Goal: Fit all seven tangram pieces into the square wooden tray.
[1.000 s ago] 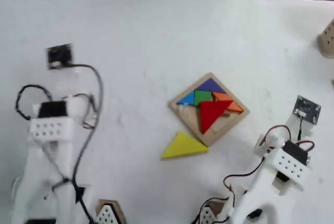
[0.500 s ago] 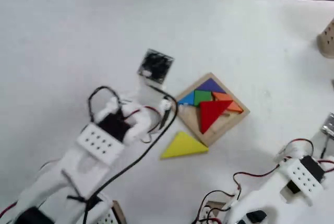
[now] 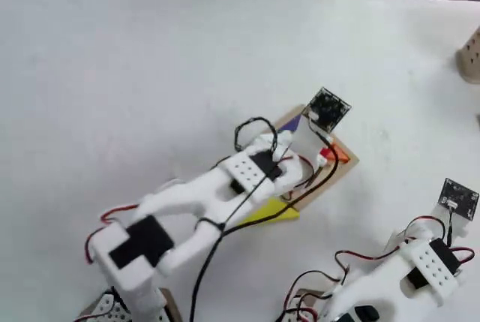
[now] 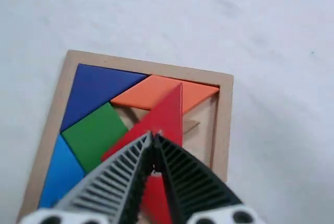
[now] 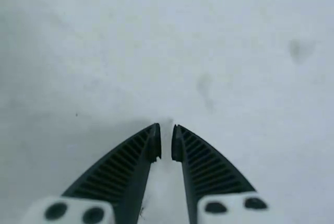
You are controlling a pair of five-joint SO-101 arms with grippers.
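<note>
Left arm has swung in from well clear of the tray over the last second and now sits over the wooden tray; the right arm pulled back, away from the tray. That reads as the left arm taking on the red triangle, the one piece in the tray that isn't seated. Left gripper is clenched, tips meeting right above the red triangle and holding nothing; contact can't be confirmed. Judging by the closed tips, it's a nudge, not a pick. Right gripper is near-closed with a sliver of gap, empty, over bare table. The red triangle lies inside the tray near its middle, skewed: its long axis runs from under the left gripper toward the tray rim on the orange side, sharp corner pointing at that rim and apparently riding over the orange piece. Bare tray floor shows either side of it, so it likely needs rotating to drop flat. Dark blue piece, green square and light blue piece look seated. Yellow triangle is outside, just beside the tray, mostly under the left arm, so its heading is unclear.
</note>
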